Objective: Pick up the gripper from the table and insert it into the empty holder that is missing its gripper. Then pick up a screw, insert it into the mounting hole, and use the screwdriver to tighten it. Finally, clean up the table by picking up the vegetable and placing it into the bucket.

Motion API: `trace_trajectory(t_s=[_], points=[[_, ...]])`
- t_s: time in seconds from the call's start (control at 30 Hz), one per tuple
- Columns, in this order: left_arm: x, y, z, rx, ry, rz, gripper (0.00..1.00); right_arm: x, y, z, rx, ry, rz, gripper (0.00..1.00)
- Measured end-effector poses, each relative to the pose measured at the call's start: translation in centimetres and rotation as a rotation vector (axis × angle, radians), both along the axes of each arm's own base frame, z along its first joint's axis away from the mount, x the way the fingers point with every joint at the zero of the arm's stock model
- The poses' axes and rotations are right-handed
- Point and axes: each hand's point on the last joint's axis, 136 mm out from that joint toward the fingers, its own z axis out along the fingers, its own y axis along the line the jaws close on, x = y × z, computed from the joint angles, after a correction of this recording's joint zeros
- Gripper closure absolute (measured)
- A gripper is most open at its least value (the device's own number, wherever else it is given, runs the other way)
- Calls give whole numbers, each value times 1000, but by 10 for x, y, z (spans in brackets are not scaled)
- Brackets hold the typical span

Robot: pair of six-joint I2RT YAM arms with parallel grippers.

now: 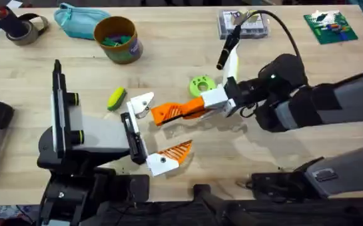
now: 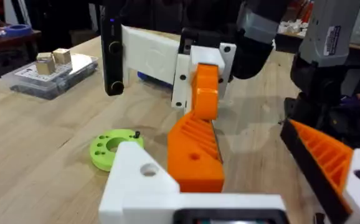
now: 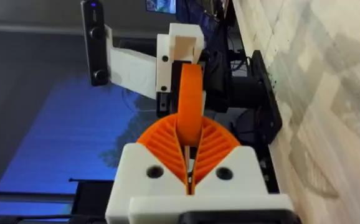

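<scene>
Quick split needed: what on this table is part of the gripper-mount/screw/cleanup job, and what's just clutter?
Job:
- orange-and-white printed gripper finger, clamped in right gripper
- white holder
- black-handled screwdriver
- yellow-green vegetable
- brown bucket

Clutter:
- teal pouch
- tape roll
- green circuit board
- green disc

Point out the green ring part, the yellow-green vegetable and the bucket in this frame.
green ring part (image 1: 201, 85): overhead view, on its flat top face, beside the centre hole.
yellow-green vegetable (image 1: 116, 98): overhead view, at mid-length of its body.
bucket (image 1: 126, 51): overhead view, on its outer wall.
</scene>
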Motion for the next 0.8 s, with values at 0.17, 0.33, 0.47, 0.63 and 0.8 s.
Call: trace_trajectory(t_s=[0.17, 0.33, 0.47, 0.63, 0.8], points=[[0, 0, 0, 0, 0, 0, 14, 0, 0, 0, 0, 0, 0, 979], [0, 0, 0, 0, 0, 0, 14, 0, 0, 0, 0, -1, 0, 979], [0, 0, 0, 0, 0, 0, 14, 0, 0, 0, 1, -2, 0, 979], [0, 0, 0, 0, 1, 2, 14, 3, 1, 4, 9, -21, 0, 979], [0, 0, -1, 0, 4, 2, 14, 5, 2, 6, 13, -32, 0, 979]])
